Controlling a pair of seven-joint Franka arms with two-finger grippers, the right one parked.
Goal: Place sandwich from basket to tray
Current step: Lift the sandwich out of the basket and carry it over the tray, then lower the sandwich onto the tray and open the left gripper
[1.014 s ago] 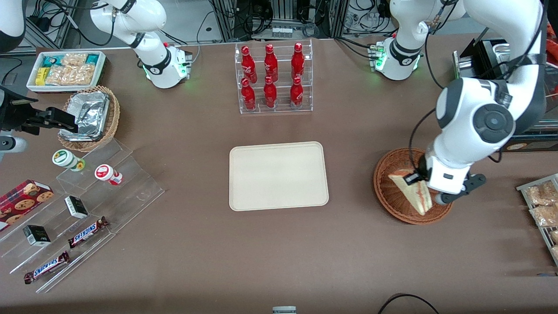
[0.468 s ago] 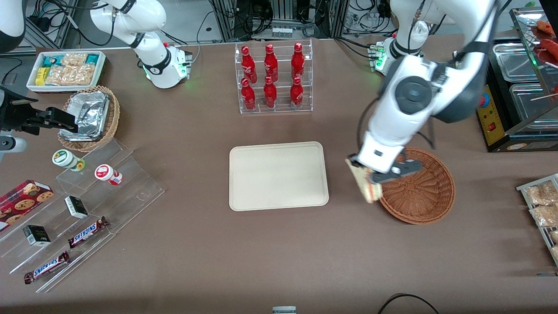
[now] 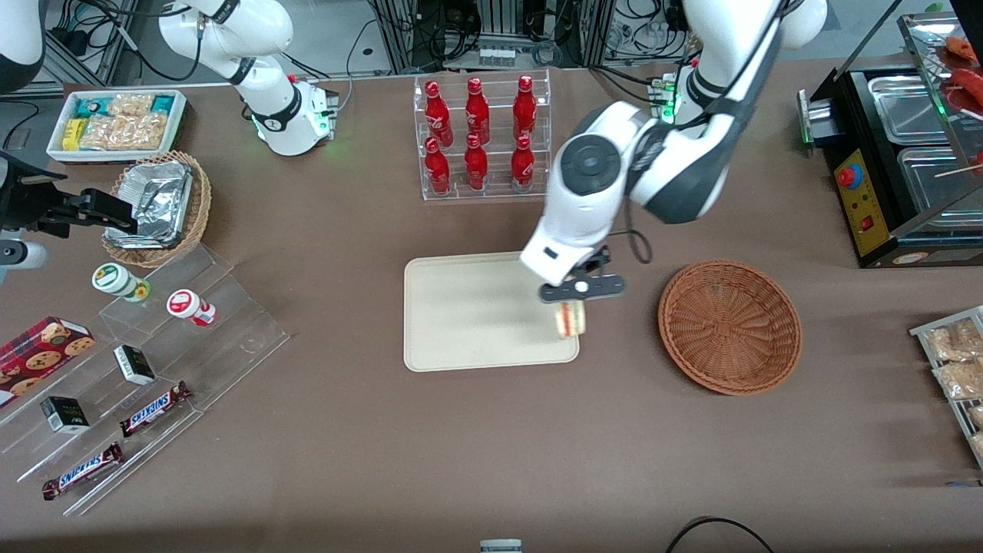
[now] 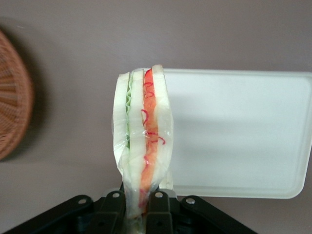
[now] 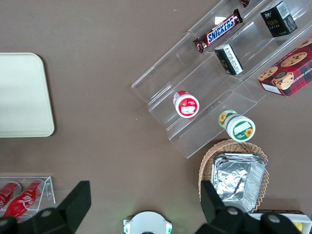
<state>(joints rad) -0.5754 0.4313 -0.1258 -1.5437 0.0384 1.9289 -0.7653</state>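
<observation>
From the front camera I start at the tray [image 3: 476, 307], which lies flat on the brown table [image 3: 345, 430] nearer the camera than the rack of red bottles [image 3: 481, 138]. My gripper [image 3: 572, 303] hangs over the tray's edge on the working arm's end. Its jaws are closed tight on the sandwich [image 3: 570, 319], which dangles below them well above that edge of the tray, the cut face with its red and green filling toward the camera. On the wrist camera I see the two fingers [image 4: 113, 207] pinching the wrapped wedge [image 4: 142, 141] at its narrow end, with the tray's rounded corner [image 4: 292, 190] beneath it. The basket [image 3: 729, 326] sits beside the tray, toward the working arm's end of the table, apart from it.
</observation>
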